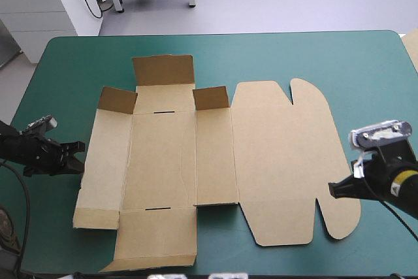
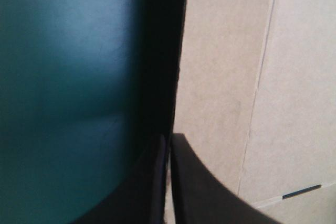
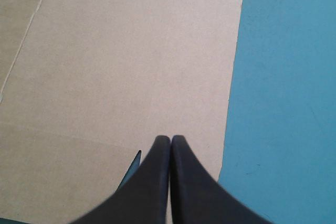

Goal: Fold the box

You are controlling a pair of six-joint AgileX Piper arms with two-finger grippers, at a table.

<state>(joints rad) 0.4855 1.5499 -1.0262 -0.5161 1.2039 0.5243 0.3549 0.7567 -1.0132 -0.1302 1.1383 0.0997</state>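
The brown box [image 1: 215, 155] lies as a cut sheet on the teal-green cover [image 1: 313, 57], with three small flaps at its far side standing up a little. My left gripper [image 1: 80, 151] is at the sheet's left edge. In the left wrist view its fingertips [image 2: 169, 139] are all but shut with the board's edge [image 2: 231, 77] beside them, and a dark shadow lies under that edge. My right gripper [image 1: 332, 189] is shut at the lid's right side near the notch. It hovers over the lid [image 3: 131, 51] with its fingertips [image 3: 170, 139] pressed together and nothing between them.
Bare teal-green cover runs along the far edge and right of the lid [image 3: 283, 103]. A pale strip of board [image 1: 411, 47] shows at the table's right edge. The box's near flap [image 1: 157, 240] reaches almost to the table's front edge.
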